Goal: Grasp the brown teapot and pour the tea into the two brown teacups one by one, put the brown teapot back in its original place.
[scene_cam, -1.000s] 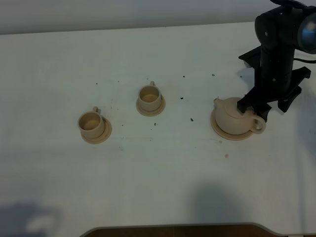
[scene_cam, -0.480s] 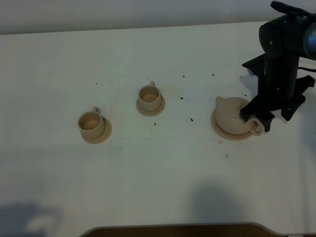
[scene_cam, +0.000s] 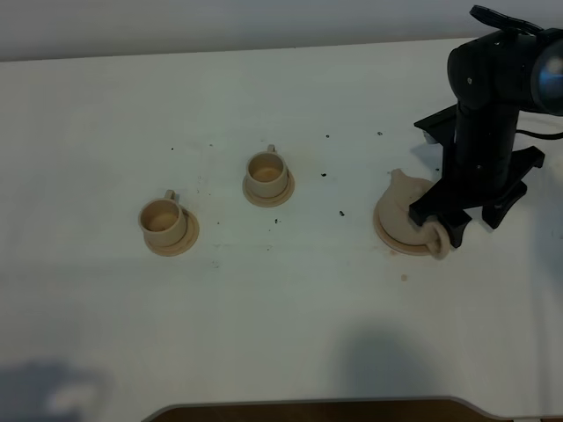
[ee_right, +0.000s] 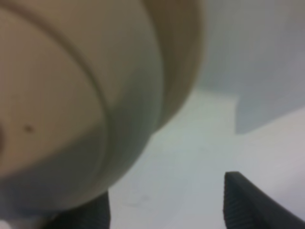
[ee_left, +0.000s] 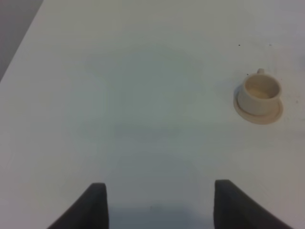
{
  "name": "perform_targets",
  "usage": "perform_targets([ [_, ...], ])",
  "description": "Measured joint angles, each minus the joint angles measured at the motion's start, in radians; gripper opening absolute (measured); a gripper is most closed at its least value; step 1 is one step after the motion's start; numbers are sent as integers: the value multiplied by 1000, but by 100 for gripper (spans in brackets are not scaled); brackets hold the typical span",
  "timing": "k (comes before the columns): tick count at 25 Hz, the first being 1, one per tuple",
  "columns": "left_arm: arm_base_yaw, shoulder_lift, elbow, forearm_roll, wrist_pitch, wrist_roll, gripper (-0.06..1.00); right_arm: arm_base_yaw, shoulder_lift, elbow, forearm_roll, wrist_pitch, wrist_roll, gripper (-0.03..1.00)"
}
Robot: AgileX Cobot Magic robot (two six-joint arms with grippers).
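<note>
The brown teapot (scene_cam: 403,204) sits on its wide saucer (scene_cam: 392,237) at the right, spout to the far left, loop handle (scene_cam: 445,237) toward the front right. My right gripper (scene_cam: 438,216) is low over the teapot's handle side and hides part of it. In the right wrist view the teapot's body (ee_right: 71,95) fills the upper left of the frame, blurred and very close, and the gripper (ee_right: 167,210) stands open with bare table between its fingers. Two brown teacups (scene_cam: 163,217) (scene_cam: 265,171) stand on small saucers at left and centre. My left gripper (ee_left: 159,205) is open and empty, with one teacup (ee_left: 259,91) far ahead.
The white table (scene_cam: 290,299) carries small dark specks (scene_cam: 324,174) between the centre cup and the teapot. The right arm's black body (scene_cam: 488,114) rises behind the teapot. The table's front edge (scene_cam: 308,406) shows at the bottom of the exterior view.
My right gripper has come down and forward over the teapot's handle side. The teapot and its saucer have shifted slightly left, and the handle now points more toward the front.
</note>
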Motion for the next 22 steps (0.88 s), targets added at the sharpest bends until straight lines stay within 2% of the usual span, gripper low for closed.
perform_targets([
  [8,0,0,0,0,0,0,50,19,0,0,42,0,0,54],
  [16,0,0,0,0,0,0,50,19,-14,0,-50,57,57,54],
  [22,0,0,0,0,0,-1,50,20,-99,0,-40,66,94,54],
])
